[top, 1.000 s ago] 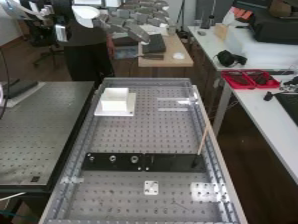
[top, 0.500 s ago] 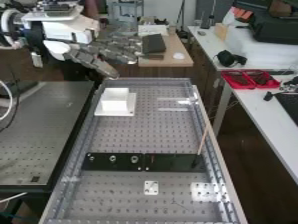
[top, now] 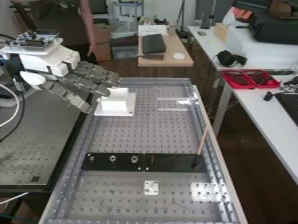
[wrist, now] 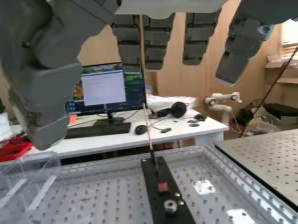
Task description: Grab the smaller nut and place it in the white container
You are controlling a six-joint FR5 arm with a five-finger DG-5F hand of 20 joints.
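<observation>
Here we see the hand [top: 74, 79] open, its fingers extended with only a slight bend, nothing in its hold, near the white container [top: 114, 105], the nuts [top: 112, 158] on the black plate [top: 101, 164], well apart from both.

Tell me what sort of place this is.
Most likely a robotics lab or workshop: a robot hand hangs over a bench with a perforated metal top, and a computer monitor stands on a white desk nearby.

The hand [top: 85, 79] hangs near the white container [top: 114, 104]
</observation>
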